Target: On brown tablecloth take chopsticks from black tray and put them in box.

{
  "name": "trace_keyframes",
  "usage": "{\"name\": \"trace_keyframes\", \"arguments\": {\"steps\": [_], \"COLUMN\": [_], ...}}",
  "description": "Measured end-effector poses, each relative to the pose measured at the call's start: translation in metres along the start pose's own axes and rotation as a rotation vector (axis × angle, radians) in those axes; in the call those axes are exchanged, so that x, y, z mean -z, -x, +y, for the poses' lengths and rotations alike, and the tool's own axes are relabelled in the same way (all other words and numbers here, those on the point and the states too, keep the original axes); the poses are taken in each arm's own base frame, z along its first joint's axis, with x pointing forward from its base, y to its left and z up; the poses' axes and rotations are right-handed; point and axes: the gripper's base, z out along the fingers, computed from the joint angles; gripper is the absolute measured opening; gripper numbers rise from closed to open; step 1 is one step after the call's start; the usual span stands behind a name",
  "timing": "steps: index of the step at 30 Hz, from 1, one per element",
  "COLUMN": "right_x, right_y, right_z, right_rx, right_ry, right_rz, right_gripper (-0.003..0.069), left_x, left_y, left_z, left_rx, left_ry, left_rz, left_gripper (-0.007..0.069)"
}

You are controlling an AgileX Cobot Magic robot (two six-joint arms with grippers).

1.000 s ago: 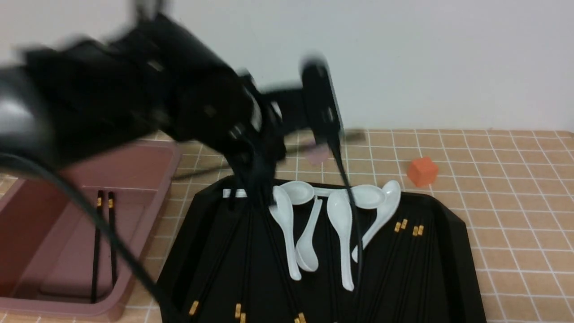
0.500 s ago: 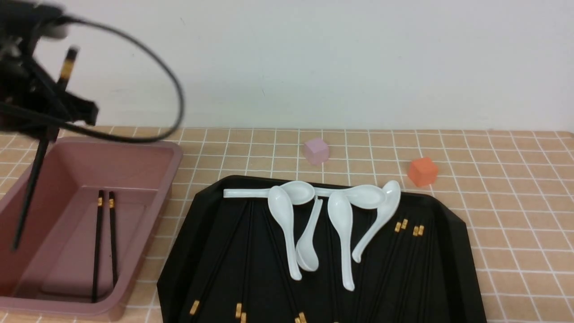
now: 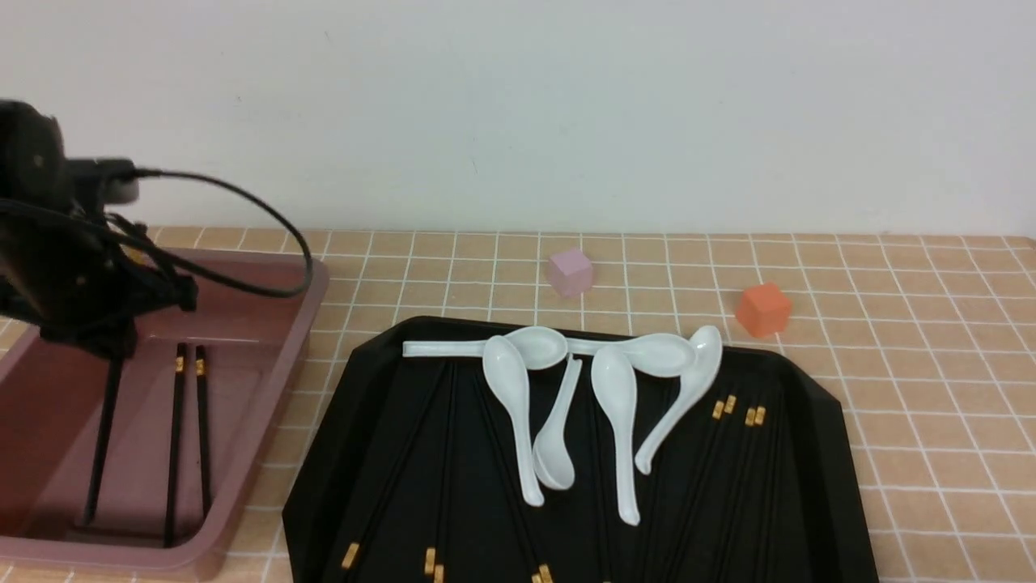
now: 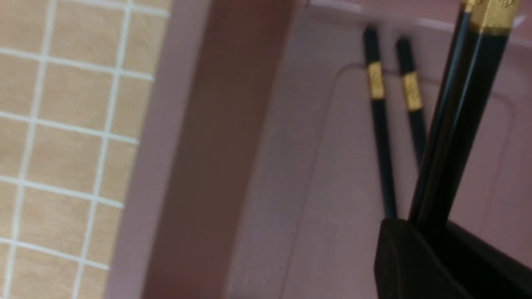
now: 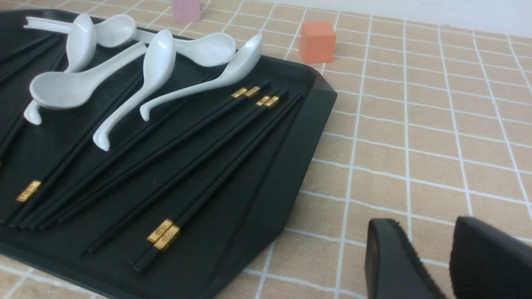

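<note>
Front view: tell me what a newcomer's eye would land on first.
White soup spoons stand out against the black tray in the middle. At far left, the left gripper holds chopsticks tip-down inside the pink box, beside a pair lying on its floor. An orange cube sits on the cloth beyond the tray's right corner.

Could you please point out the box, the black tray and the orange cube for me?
box (image 3: 283, 372), front view, right rim.
black tray (image 3: 813, 470), front view, bare floor by its right rim.
orange cube (image 3: 762, 309), front view, front face.
</note>
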Motion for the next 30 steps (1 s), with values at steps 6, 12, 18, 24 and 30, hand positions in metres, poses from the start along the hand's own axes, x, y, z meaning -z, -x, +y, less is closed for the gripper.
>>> {"name": "trace_keyframes", "arguments": {"steps": [6,12,18,24,30], "right_x": [0.0,0.0,0.0,0.0,0.0], "right_y": [0.0,0.0,0.0,0.0,0.0], "right_z": [0.0,0.0,0.0,0.0,0.0], "right_rx": [0.001,0.001,0.001,0.001,0.001], "right_ry": [0.0,0.0,0.0,0.0,0.0], "right_rz": [0.0,0.0,0.0,0.0,0.0], "right_gripper": [0.024,0.024,0.024,0.024,0.024], "left_x": [-0.004,0.023,0.096,0.178,0.24], "left_y": [-0.002,-0.007,-0.012,-0.043,-0.079], "left_z": [-0.002,-0.002,0.007,0.019,0.022], "left_rx": [0.022,0.063,0.081,0.06,0.092], "left_ry": [-0.019,-0.04,-0.055,-0.087,-0.199], "left_rz": [0.027,0.094,0.048,-0.062,-0.216], "left_gripper": [0.0253,0.0339,0.0139,-0.0013,-0.0013]}}
